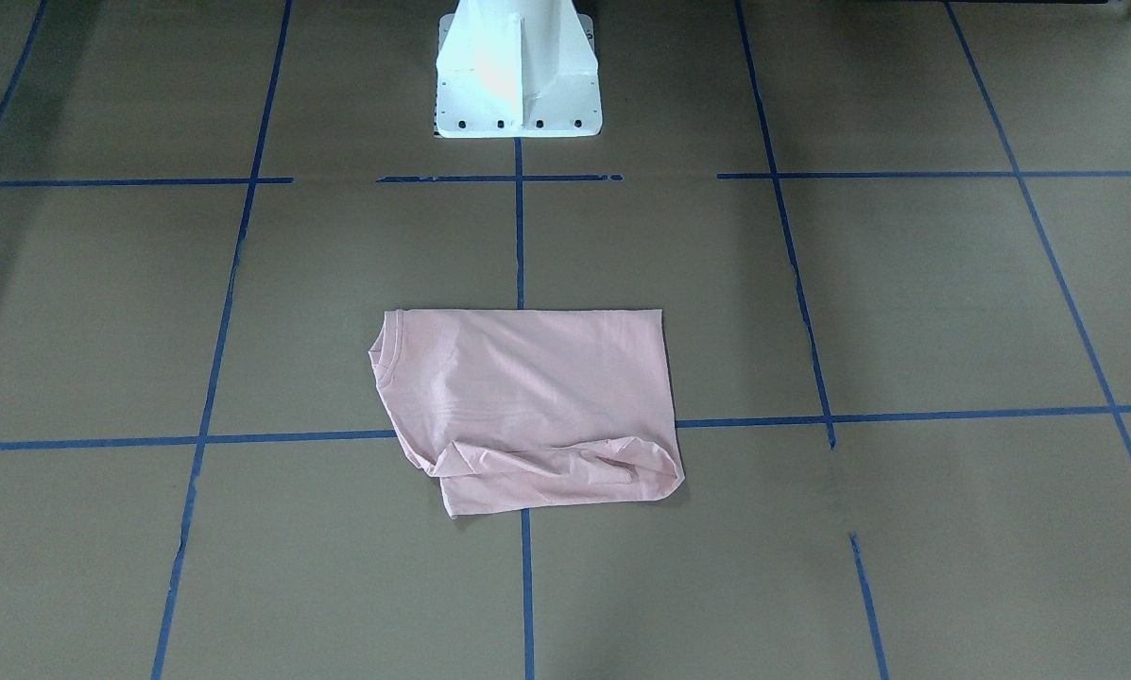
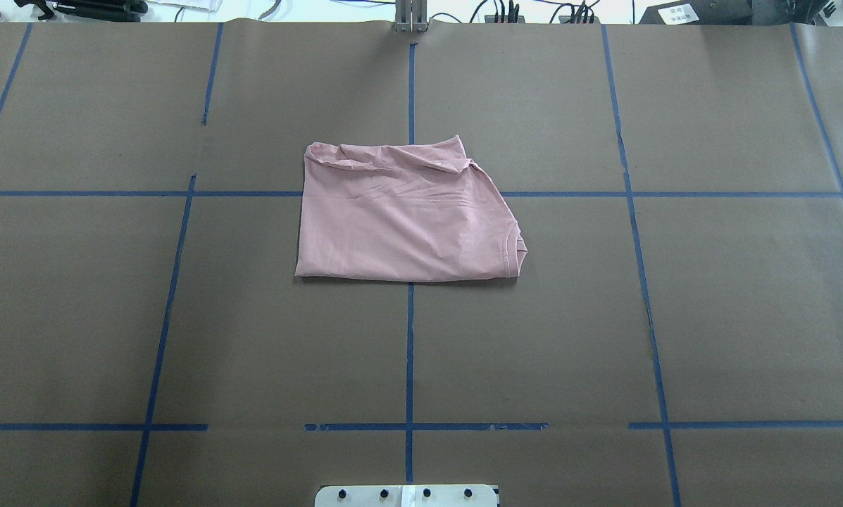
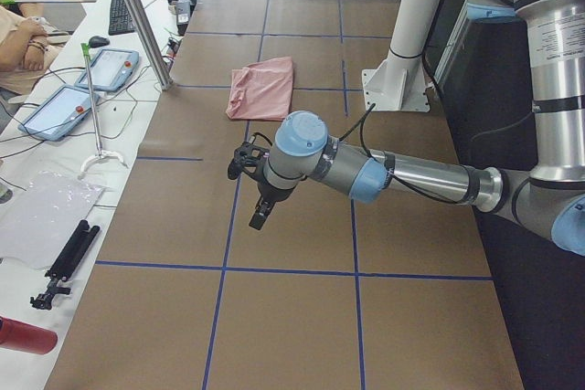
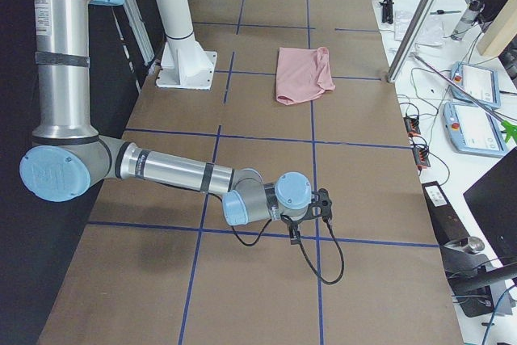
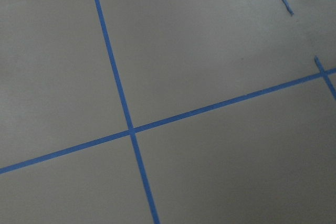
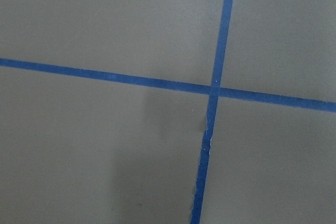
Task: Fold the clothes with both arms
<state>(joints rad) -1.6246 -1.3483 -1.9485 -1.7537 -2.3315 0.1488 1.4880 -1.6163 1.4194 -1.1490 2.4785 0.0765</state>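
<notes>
The pale pink T-shirt (image 1: 527, 406) lies folded into a rough rectangle at the middle of the brown table, with no gripper on it. It also shows in the overhead view (image 2: 403, 218). Its collar (image 2: 516, 246) is at one end and a bunched fold (image 2: 393, 158) runs along the far edge. The print is hidden. My left gripper (image 3: 259, 216) hangs over the table's left end, far from the shirt (image 3: 263, 89). My right gripper (image 4: 292, 236) hangs low over the right end, far from the shirt (image 4: 300, 74). Both are open.
The white pedestal base (image 1: 518, 71) stands behind the shirt. Blue tape lines (image 2: 410, 352) grid the brown paper. A side table holds teach pendants (image 3: 55, 111), a keyboard (image 3: 121, 14) and a red can (image 3: 27, 335). An operator's arm (image 3: 23, 38) rests there.
</notes>
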